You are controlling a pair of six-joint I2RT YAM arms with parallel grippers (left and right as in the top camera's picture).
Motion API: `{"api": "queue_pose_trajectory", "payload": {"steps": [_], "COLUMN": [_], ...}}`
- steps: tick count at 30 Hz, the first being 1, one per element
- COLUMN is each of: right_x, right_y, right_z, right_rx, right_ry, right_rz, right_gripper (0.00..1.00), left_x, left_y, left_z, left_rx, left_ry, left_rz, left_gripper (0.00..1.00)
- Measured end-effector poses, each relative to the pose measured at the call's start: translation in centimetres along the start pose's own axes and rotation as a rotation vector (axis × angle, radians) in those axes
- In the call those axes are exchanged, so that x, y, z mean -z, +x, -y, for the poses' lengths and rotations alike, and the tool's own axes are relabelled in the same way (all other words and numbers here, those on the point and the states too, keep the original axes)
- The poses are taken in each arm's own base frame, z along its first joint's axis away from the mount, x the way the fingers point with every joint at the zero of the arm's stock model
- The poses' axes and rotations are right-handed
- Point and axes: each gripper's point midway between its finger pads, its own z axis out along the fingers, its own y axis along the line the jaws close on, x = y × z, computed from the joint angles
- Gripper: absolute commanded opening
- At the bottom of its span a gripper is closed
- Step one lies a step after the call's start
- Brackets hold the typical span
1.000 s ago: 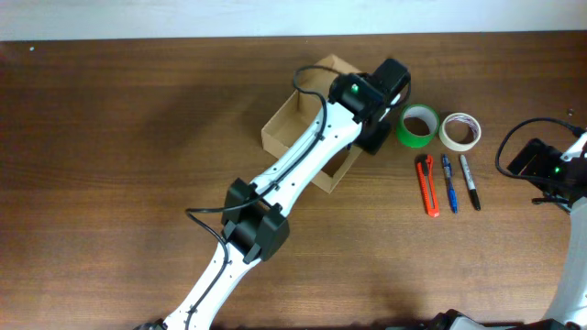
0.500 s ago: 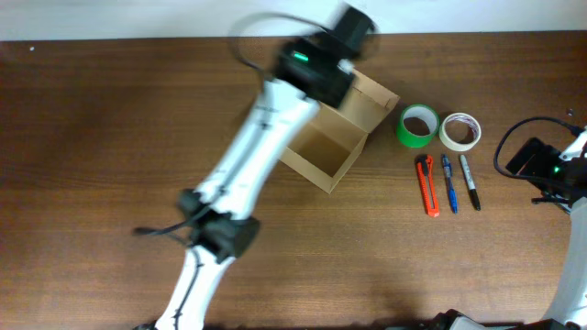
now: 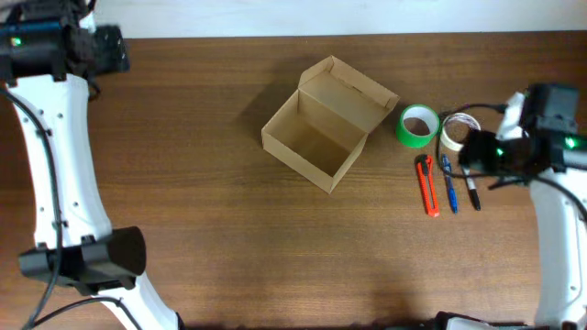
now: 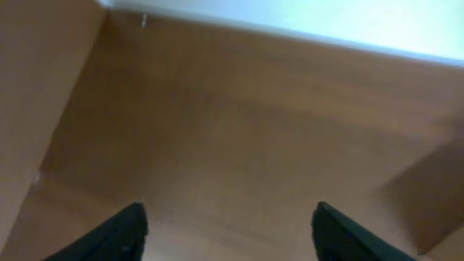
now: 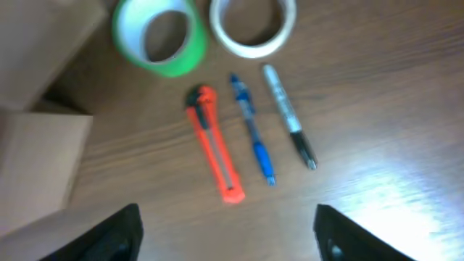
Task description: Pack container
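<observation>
The container point(image 3: 316, 139) is a tan cardboard box in the middle of the table, with its flap lid tilted back to the upper right and nothing showing inside. My left gripper point(image 4: 228, 233) hangs open over bare wood at the far left back corner, well away from the box. My right gripper point(image 5: 226, 233) is open and holds nothing. It hovers just right of a row of tools: a green tape roll point(image 5: 159, 36), a white tape roll point(image 5: 252, 25), an orange cutter point(image 5: 215, 154), a blue pen point(image 5: 252, 130) and a black marker point(image 5: 288, 116).
The tools lie right of the box: green tape point(image 3: 418, 125), white tape point(image 3: 457, 133), cutter point(image 3: 427, 185), pen point(image 3: 448, 183), marker point(image 3: 470, 188). The box's wall point(image 5: 36, 163) fills the left edge of the right wrist view. The table's back edge point(image 4: 290, 32) meets a white wall.
My left arm has swung off the box to the far left back corner, and the lid now stands uncovered. My right arm has come in from the right edge over the tools.
</observation>
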Motion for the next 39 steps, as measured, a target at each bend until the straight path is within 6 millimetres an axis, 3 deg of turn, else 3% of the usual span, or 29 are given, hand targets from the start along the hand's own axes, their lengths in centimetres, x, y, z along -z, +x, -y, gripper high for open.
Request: {"api": "queue_pose_trajectory", "payload": {"steps": [1,7,14,23,32,39], "right_x": [0.2,-0.8,-5.4,-12.8,-16.1,-18.5], "right_y": [-0.5,-4.9,-8.2,-5.8,-5.2,-5.2], "right_z": [-0.7,-2.8,-3.3,-3.3,-5.4,-5.5], "right_rx": [0.006,-0.007,-0.022,-0.032,0.004,-0.013], "right_ry": [-0.007,-0.039,-0.028,-0.021,-0.030,-0.024], "right_rz": [-0.006,-0.057,-0.161,-0.351,-0.373,-0.376], "right_gripper": [0.75,0.70,0.65,0.63,0.58,0.59], "left_x": [-0.9,-5.8,-8.0,-8.2,-8.2,-8.2], "left_y": [0.8,5.1,8.6,9.0,9.0,9.0], "left_z": [-0.3,-0.4,-0.1,-0.1,-0.1,-0.1], "left_rx": [0.003,-0.017,-0.037,-0.040,-0.040,-0.040], "left_ry": [-0.004,-0.013,-0.014,-0.015,-0.015,-0.015], "left_rz": [-0.034,-0.196,-0.306,-0.322,-0.322,-0.322], "left_gripper": [1.00,1.00,1.00,1.00,1.00,1.00]}}
